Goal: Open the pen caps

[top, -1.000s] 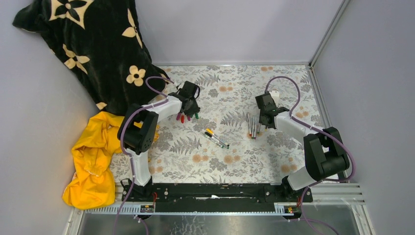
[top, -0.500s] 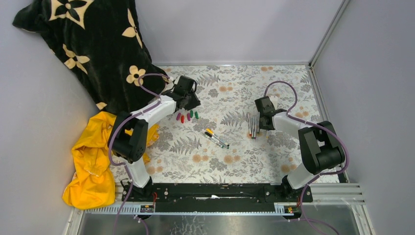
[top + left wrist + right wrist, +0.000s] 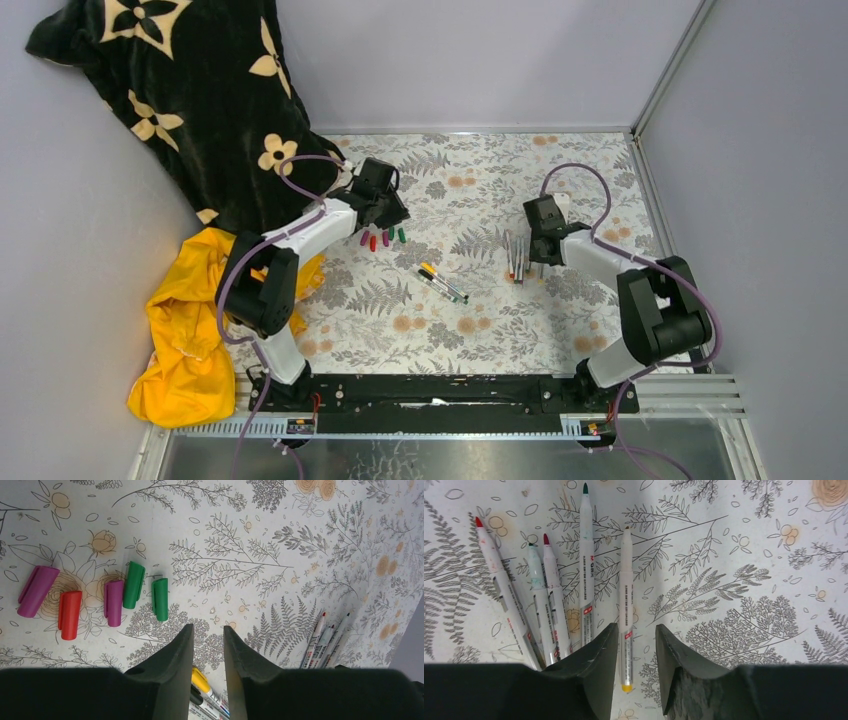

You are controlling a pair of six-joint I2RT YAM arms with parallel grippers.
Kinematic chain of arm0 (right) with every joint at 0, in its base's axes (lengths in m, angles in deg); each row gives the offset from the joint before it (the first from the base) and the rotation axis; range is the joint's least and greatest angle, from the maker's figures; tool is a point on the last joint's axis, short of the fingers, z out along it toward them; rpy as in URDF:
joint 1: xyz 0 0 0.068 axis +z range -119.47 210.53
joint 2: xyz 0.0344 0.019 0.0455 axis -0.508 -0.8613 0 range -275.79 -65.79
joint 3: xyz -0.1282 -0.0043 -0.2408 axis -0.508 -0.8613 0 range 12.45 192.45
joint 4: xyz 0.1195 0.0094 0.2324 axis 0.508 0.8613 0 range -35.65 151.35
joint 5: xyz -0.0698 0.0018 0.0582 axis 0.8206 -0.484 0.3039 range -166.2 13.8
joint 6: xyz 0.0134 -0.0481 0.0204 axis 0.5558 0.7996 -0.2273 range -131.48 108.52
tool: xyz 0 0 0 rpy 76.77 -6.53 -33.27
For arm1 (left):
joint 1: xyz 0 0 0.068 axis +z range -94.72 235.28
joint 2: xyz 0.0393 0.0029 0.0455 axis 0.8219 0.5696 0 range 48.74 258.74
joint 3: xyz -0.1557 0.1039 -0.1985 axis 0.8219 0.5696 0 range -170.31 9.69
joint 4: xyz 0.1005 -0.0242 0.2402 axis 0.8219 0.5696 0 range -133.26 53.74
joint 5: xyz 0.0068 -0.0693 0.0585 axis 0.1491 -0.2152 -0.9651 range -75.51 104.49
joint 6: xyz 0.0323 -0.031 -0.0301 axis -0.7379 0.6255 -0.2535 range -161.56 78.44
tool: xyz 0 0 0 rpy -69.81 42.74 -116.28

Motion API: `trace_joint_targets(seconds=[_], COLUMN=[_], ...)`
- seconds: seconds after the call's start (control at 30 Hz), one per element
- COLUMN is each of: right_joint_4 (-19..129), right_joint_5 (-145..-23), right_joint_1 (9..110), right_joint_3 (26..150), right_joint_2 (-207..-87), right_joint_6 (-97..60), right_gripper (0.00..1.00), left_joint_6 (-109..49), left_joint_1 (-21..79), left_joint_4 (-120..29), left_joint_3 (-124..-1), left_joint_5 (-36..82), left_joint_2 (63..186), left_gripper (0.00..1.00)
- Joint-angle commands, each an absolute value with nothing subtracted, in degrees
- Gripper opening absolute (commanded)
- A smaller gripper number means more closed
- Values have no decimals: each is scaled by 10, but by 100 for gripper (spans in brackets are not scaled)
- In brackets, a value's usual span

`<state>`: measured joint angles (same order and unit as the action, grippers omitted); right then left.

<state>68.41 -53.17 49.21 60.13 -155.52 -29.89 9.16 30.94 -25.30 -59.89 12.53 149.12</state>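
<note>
Now that the left arm (image 3: 320, 225) has pulled back, more of the flowery surface (image 3: 480, 310) shows. The left pincer (image 3: 207, 631) is off the spot it was over 1 sec ago, fingers apart w/ nothing in them. The right pincer (image 3: 636, 630) is released too, above five bare pens (image 3: 586, 570) w/ tips showing. Two capped pens (image 3: 442, 283) lie in the middle, tops yellow & black. Five pen caps (image 3: 114, 602) lie loose in a row just past the left pincer: 2 pink, 1 red, 2 green. I think most of the job is done, w/ 2 caps left.
</note>
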Motion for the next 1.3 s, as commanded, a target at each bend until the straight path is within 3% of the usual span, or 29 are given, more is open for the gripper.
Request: trace_joint_targets(seconds=[0.0, 0.2, 0.3, 0.47, 0.73, 1.27], right_joint_4=[717, 742, 759, 765, 745, 757], right_joint_5=[-531, -640, -666, -689, -735, -724], right_joint_1=[490, 507, 567, 644, 711, 775], right_joint_3=[630, 658, 684, 710, 735, 807], right_joint_2=[-1501, -1460, -1472, -1508, -1556, -1674], right_joint_6=[-284, -251, -210, -184, -182, -179], right_gripper=[40, 43, 44, 48, 54, 57], left_joint_6=[103, 103, 102, 107, 116, 122], left_joint_1=[309, 310, 310, 315, 326, 334], left_joint_4=[-277, -278, -279, -283, -305, -274], left_joint_3=[-589, -574, -562, -516, -424, -371], left_joint_5=[130, 129, 134, 142, 193, 204], left_joint_2=[1463, 1443, 1426, 1375, 1276, 1159], left_gripper=[34, 34, 36, 61, 74, 79])
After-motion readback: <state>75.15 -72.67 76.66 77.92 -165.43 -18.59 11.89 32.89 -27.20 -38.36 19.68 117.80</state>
